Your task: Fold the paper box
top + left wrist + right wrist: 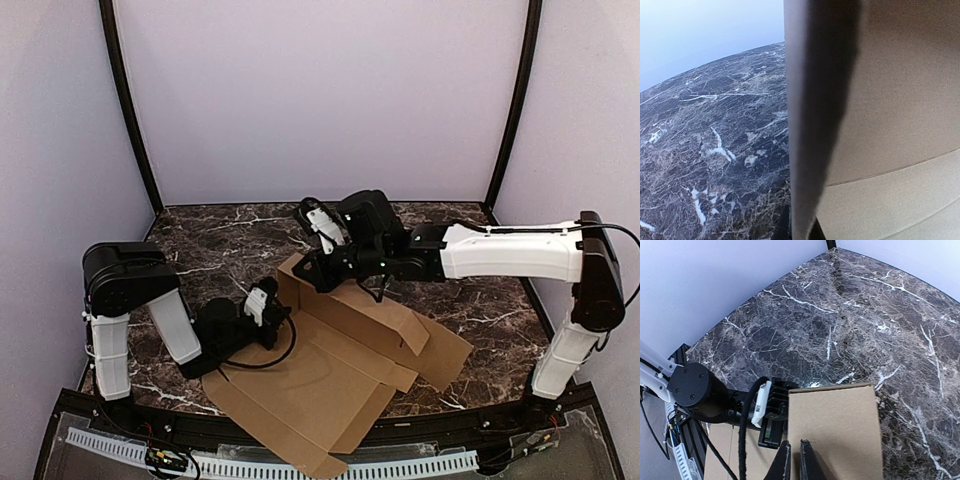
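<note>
The paper box (330,380) lies unfolded toward six o'clock on the surface (220,240), one flap (832,430) raised. My left fingers (270,312) pinch the flap's nine o'clock edge. My right fingers (784,462), nearly together, meet its top; I cannot tell if they grip.

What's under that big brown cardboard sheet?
The dark marble table, visible beside and beyond the cardboard. The patch beneath is covered, so anything lying there cannot be seen.

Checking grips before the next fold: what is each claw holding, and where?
The left claw appears shut on the paper box, at the raised wall's left end. The right claw sits at that wall's top edge; its hold cannot be told.
</note>
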`<state>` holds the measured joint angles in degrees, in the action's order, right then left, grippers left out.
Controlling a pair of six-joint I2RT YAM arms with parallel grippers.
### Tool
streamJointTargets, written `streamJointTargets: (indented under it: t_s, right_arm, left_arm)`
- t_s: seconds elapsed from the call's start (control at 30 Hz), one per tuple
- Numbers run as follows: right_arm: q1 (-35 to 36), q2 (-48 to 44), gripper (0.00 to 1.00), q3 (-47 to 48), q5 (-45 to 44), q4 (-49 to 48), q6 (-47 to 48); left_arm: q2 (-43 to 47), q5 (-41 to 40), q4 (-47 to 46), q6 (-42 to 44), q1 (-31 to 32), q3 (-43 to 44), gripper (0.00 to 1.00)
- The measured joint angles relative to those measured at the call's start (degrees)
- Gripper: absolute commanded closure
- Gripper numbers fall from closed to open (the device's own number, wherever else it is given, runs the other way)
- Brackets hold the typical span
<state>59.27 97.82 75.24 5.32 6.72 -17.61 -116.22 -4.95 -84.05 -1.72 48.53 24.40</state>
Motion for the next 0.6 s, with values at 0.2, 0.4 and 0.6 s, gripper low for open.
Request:
streamJointTargets:
  t_s: [0.2, 0.4, 0.6]
  right_arm:
    - [-1.84, 0.13, 1.0, 3.17, 0.0, 1.75, 1.18]
    - [-1.97, 2.95, 1.0, 6.23, 0.63, 1.49, 1.46]
    - [-1.95, 5.79, 1.0, 4.9, 0.76, -0.92, 1.38]
  left_arm:
    - [0.0, -0.04, -1.11, -0.24, 0.0, -0.96, 0.99]
    - [0.0, -0.09, -1.77, -0.68, 0.0, -1.6, 0.97]
    - [-0.07, -0.22, -2.71, -1.09, -0.04, -2.16, 0.77]
